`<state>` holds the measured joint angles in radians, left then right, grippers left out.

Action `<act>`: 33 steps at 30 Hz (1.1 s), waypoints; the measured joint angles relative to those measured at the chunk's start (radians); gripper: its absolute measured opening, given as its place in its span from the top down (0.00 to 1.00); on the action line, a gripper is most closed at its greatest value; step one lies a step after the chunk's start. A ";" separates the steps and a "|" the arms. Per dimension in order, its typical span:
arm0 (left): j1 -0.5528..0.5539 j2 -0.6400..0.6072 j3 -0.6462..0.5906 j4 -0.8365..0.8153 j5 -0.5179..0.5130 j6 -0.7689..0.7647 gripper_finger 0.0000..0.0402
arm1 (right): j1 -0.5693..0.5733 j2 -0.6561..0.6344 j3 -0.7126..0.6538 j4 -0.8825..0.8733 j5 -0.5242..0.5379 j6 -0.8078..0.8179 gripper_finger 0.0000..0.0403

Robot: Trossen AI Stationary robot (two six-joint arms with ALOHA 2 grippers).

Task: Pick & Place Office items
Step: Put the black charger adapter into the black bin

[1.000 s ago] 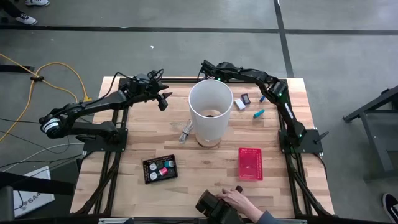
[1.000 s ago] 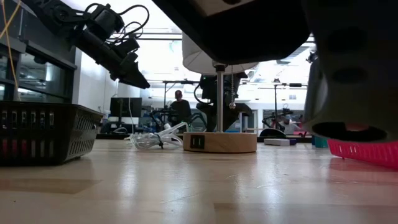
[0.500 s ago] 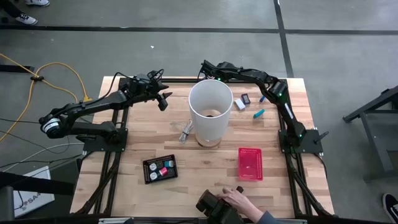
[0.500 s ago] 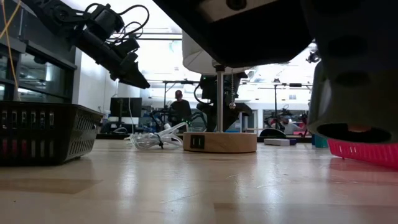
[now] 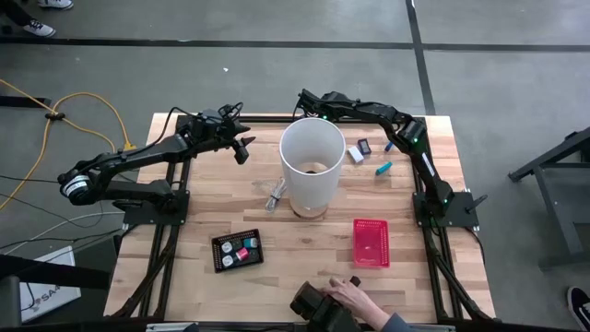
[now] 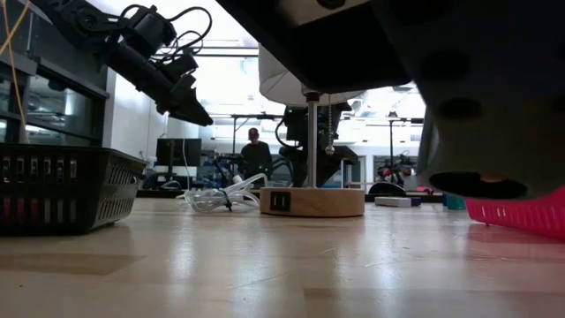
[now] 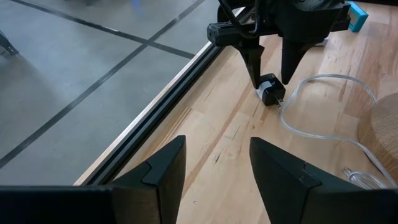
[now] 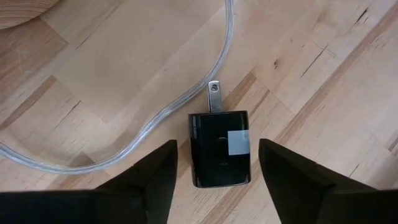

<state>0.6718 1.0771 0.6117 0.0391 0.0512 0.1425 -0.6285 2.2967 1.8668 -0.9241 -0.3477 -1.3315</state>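
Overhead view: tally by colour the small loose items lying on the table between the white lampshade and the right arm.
White block: 1
Black piece: 1
Blue stick: 1
Teal piece: 1
Total: 4

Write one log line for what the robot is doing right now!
right tool: open, straddling black plug on table, no contact | left tool: open, empty, waiting above table edge | clear cord: beside plug
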 joint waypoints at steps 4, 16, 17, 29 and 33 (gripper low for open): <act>0.000 0.000 0.000 0.000 0.000 0.000 0.57 | 0.000 0.000 0.000 0.000 0.000 0.000 0.47; 0.000 0.000 0.000 0.000 0.000 0.000 0.57 | 0.005 0.001 0.000 0.001 0.003 0.003 0.49; 0.000 0.000 0.000 0.000 0.000 0.000 0.57 | 0.006 0.001 0.000 0.001 0.007 0.003 0.49; 0.000 0.000 0.000 0.000 0.000 0.000 0.57 | 0.009 0.003 -0.047 0.057 0.021 0.007 0.50; 0.000 0.000 0.000 0.000 0.000 0.000 0.57 | 0.009 0.003 -0.047 0.061 0.023 0.011 0.53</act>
<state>0.6717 1.0771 0.6117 0.0390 0.0513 0.1425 -0.6197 2.3001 1.8202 -0.8627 -0.3248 -1.3209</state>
